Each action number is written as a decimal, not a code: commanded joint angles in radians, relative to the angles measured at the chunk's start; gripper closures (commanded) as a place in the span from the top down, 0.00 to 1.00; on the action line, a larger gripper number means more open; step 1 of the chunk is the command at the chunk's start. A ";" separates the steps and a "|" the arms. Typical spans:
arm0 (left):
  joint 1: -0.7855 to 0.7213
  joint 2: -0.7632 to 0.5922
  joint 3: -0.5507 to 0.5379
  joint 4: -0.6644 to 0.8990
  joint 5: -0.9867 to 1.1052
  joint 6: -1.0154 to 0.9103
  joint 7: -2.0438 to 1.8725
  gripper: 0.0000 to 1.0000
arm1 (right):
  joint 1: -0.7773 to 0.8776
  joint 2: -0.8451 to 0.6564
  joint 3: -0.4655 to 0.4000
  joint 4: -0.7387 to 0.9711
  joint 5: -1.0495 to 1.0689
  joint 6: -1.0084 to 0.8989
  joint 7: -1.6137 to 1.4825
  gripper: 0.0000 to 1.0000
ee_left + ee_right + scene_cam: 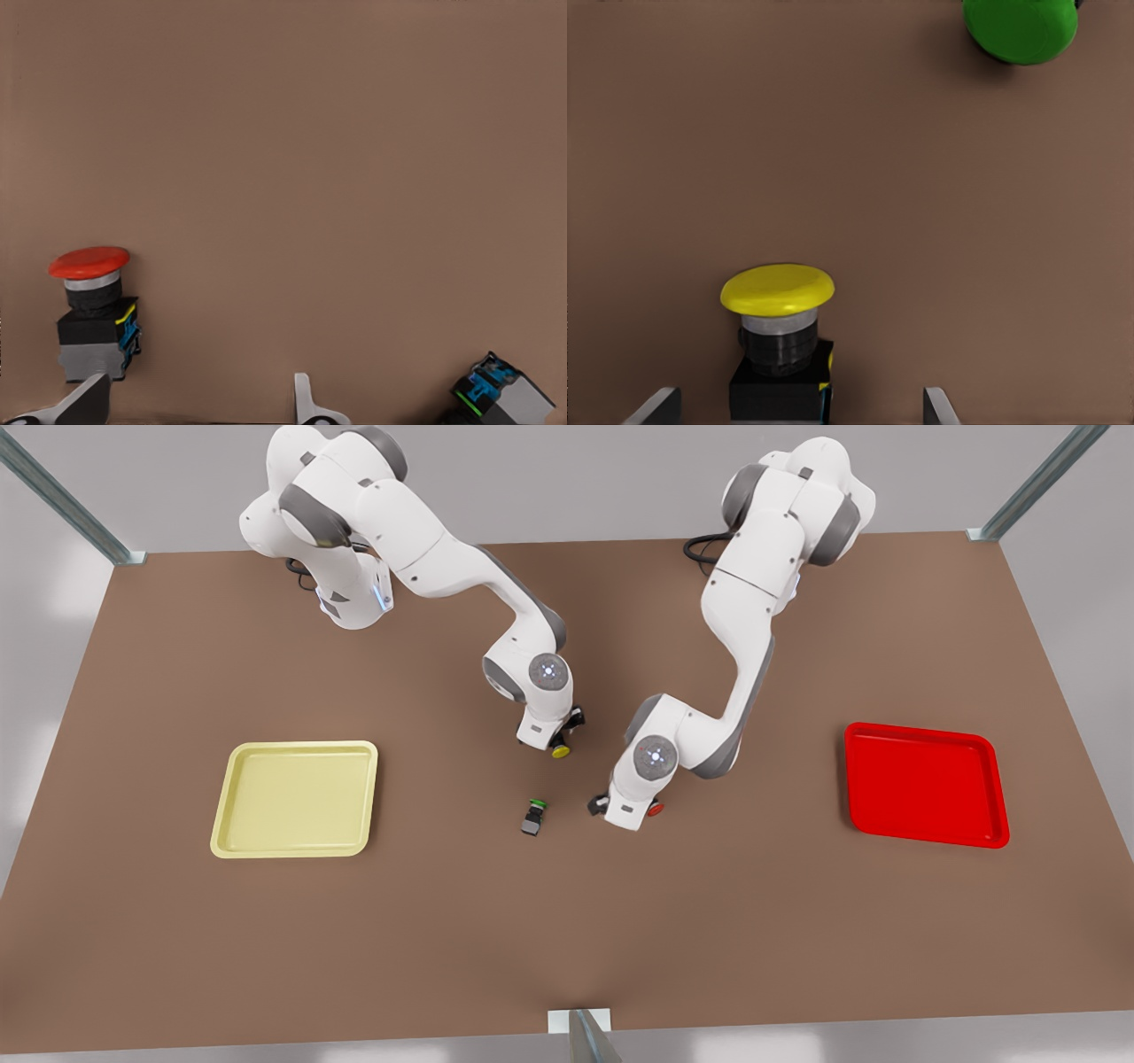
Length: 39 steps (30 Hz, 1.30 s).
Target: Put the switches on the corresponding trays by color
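Plastic, pale yellow, the yellow tray (297, 802) lies at about nine o'clock from the middle of the brown table (567, 939), nothing in it yet.

Next along, toward the centre, the right gripper (799, 400) points straight down from a deeply bent arm. Its fingers (656, 405) are spread wide on either side of the yellow switch (561, 751), which lies on its side on the table. They look to straddle its dark body without pressing it.

At about six o'clock from that one, the green switch (533, 817) lies tipped on its side, apart from both arms.

At three o'clock of the green one, the left gripper (195, 400) also hangs low, wrist folded under its elbow and fingers parted. The red switch (656, 810) lies on its side just beside one finger, not squarely between the two.

Farthest over, at three o'clock of the table, sits the red tray (926, 784), bare as well.

These switches look small, light and rigid. I judge the squared dark body the place to pinch, since the smooth domed cap would likely slip, and a loose hold could turn one.
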 commanded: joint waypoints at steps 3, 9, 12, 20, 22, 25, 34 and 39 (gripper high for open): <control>0.026 -0.045 0.007 -0.032 -0.038 -0.011 0.079 1.00 | -0.002 0.003 -0.002 -0.002 0.002 0.000 0.000 1.00; 0.081 -0.088 0.004 -0.169 -0.035 0.088 0.199 1.00 | -0.002 0.014 0.000 -0.002 0.002 -0.003 0.003 1.00; 0.095 -0.119 0.001 -0.204 -0.035 0.094 0.199 1.00 | -0.002 0.018 0.000 -0.003 0.002 -0.005 0.003 1.00; 0.086 -0.110 0.001 -0.212 -0.067 0.127 0.018 1.00 | -0.002 0.024 0.000 -0.002 0.002 -0.009 0.008 0.80; 0.095 -0.119 0.001 -0.244 -0.060 0.147 0.046 1.00 | -0.003 0.024 -0.002 -0.002 0.002 -0.011 0.008 0.80; 0.122 -0.157 0.003 -0.315 -0.058 0.156 0.414 0.99 | -0.003 0.023 0.000 -0.002 0.002 -0.011 0.009 0.78; 0.168 -0.254 -0.002 -0.445 -0.067 0.185 0.460 1.00 | -0.003 0.020 0.000 0.000 0.002 -0.014 0.009 0.67; 0.185 -0.278 -0.002 -0.508 -0.084 0.249 0.457 1.00 | -0.003 0.021 0.000 0.000 0.002 -0.014 0.005 0.59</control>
